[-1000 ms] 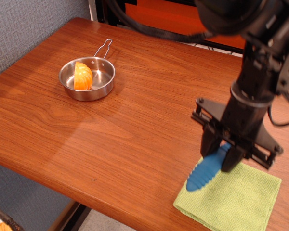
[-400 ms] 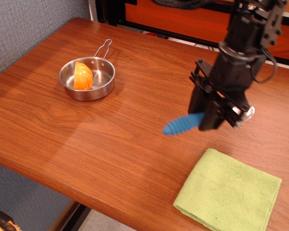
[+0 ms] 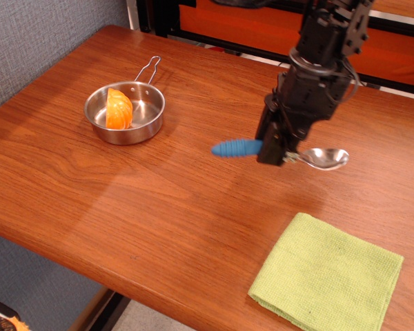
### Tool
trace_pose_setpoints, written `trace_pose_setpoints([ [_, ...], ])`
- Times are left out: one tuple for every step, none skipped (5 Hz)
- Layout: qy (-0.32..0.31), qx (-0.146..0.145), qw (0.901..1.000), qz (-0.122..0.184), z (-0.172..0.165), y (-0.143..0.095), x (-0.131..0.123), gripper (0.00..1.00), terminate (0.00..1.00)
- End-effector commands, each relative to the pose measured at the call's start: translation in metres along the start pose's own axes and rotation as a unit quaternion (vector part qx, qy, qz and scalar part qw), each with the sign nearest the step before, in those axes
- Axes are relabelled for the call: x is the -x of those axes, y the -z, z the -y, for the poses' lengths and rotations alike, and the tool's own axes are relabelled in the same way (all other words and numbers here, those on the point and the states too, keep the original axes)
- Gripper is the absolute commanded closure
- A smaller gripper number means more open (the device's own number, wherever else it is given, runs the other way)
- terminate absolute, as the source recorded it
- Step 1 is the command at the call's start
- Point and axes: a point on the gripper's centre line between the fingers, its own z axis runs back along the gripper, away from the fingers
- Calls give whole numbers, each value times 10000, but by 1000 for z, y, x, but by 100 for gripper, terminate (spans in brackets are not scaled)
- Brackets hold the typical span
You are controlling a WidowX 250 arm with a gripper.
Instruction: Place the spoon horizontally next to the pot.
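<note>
Spoon (image 3: 238,147) lies level in the air over the wooden table (image 3: 193,207), its blue handle pointing left and its silver bowl sticking out to the right. The gripper (image 3: 272,148) is clamped around its middle, at the end of the black arm (image 3: 317,62) that comes down from the top right. The pot (image 3: 125,112) sits well apart at the table's left, its wire handle toward the far edge, with an orange slice (image 3: 119,109) inside. A green cloth (image 3: 328,276) lies at the near right corner.
</note>
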Motion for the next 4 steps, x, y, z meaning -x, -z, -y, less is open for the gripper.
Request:
trace_pose_setpoints([
  [661, -283, 9969, 317, -50, -4, -5, 100, 0],
  [682, -307, 9965, 377, -69, -3, -7, 100, 0],
  [634, -229, 9971, 354, -88, 5, -4, 100, 0],
  [699, -132, 9971, 284, -93, 19, -2, 100, 0],
])
